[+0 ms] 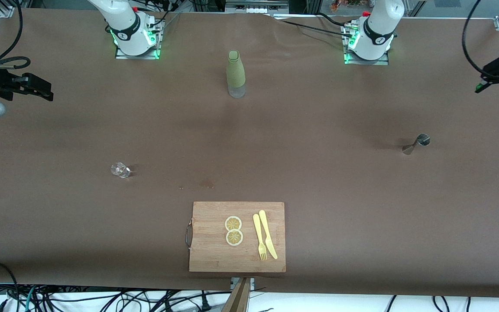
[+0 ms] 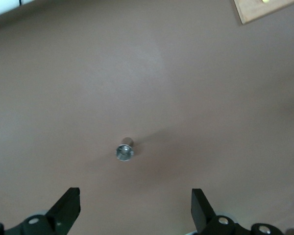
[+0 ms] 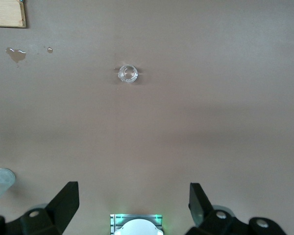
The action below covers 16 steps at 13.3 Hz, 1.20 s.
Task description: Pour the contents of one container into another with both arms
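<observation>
A bottle in a green sleeve (image 1: 235, 73) stands upright between the two arm bases. A small clear glass (image 1: 120, 170) stands toward the right arm's end of the table; it also shows in the right wrist view, glass (image 3: 128, 73). A metal jigger (image 1: 415, 144) stands toward the left arm's end, and the jigger (image 2: 124, 151) shows from above in the left wrist view. My left gripper (image 2: 134, 196) hangs open high over the table near the jigger. My right gripper (image 3: 133, 191) hangs open high over its own end of the table. Both hands show in the front view.
A wooden cutting board (image 1: 208, 255) lies at the table edge nearest the front camera, with two lemon slices (image 1: 233, 230), a yellow fork (image 1: 259, 237) and a yellow knife (image 1: 268, 234). A small wet stain (image 1: 206, 183) marks the cloth. My dark grippers hang at both table ends.
</observation>
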Tool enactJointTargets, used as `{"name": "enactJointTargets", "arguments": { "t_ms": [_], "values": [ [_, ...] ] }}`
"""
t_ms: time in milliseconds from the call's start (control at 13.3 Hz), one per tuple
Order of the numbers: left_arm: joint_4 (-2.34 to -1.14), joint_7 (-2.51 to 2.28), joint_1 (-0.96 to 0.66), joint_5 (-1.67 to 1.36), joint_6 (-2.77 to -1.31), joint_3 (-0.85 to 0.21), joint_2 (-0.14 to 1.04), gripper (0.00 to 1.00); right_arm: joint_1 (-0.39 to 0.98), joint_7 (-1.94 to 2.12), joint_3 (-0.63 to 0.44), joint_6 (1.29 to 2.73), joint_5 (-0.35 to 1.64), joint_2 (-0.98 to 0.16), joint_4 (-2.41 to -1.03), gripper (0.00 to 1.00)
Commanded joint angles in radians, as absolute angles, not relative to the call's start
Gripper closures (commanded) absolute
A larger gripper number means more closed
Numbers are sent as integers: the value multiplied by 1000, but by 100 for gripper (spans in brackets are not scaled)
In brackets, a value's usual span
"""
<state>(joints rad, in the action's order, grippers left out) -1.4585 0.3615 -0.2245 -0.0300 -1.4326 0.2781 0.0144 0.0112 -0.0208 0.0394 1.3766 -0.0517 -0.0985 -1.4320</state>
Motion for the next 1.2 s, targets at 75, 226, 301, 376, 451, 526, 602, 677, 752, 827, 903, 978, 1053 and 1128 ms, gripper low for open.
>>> {"name": "enactJointTargets", "arguments": {
  "t_ms": [75, 226, 301, 376, 451, 526, 602, 677, 752, 827, 903, 978, 1053, 1128],
  "values": [
    [-1488, 36, -233, 0, -1385, 187, -20, 0, 2, -14, 41, 1387, -66, -97, -1431, 0],
    [-1486, -17, -221, -5, -1373, 147, -25, 0, 3, -15, 43, 1388, -67, -100, -1424, 0],
    [-1488, -29, -219, -6, -1373, 146, -25, 0, 3, -15, 43, 1387, -66, -103, -1424, 0],
    [-1488, -46, -216, -8, -1373, 143, -23, 0, 5, -14, 43, 1387, -66, -104, -1422, 0],
    [-1488, -60, -206, -12, -1376, 131, -23, 0, 5, -14, 43, 1387, -67, -104, -1420, 0],
    [-1489, -67, -178, -41, -1377, 108, -21, 0, 5, -14, 43, 1387, -67, -104, -1422, 0],
    [-1489, -69, -154, -66, -1388, 91, -20, 0, 6, -14, 43, 1387, -67, -104, -1420, 0],
    [-1491, -72, -140, -80, -1400, 81, -15, 0, 6, -15, 44, 1387, -67, -104, -1420, 0],
    [-1505, -86, -100, -81, -1414, 34, -17, 0, 6, -15, 44, 1387, -67, -104, -1420, 0],
    [-1509, -97, -56, -81, -1419, -15, -20, 0, 6, -15, 44, 1387, -67, -104, -1420, 0],
    [-1509, -97, -54, -80, -1417, -18, -20, 0, 6, -15, 44, 1387, -69, -106, -1420, 0],
    [-1511, -97, -54, -80, -1417, -18, -18, 0, 5, -15, 43, 1387, -69, -104, -1420, 0],
    [-1512, -97, -54, -80, -1417, -18, -18, 0, 5, -14, 43, 1387, -69, -104, -1420, 0],
    [-1506, -95, -52, -80, -1410, -17, -12, 0, 5, -14, 43, 1388, -69, -104, -1420, 0]
  ]
}}
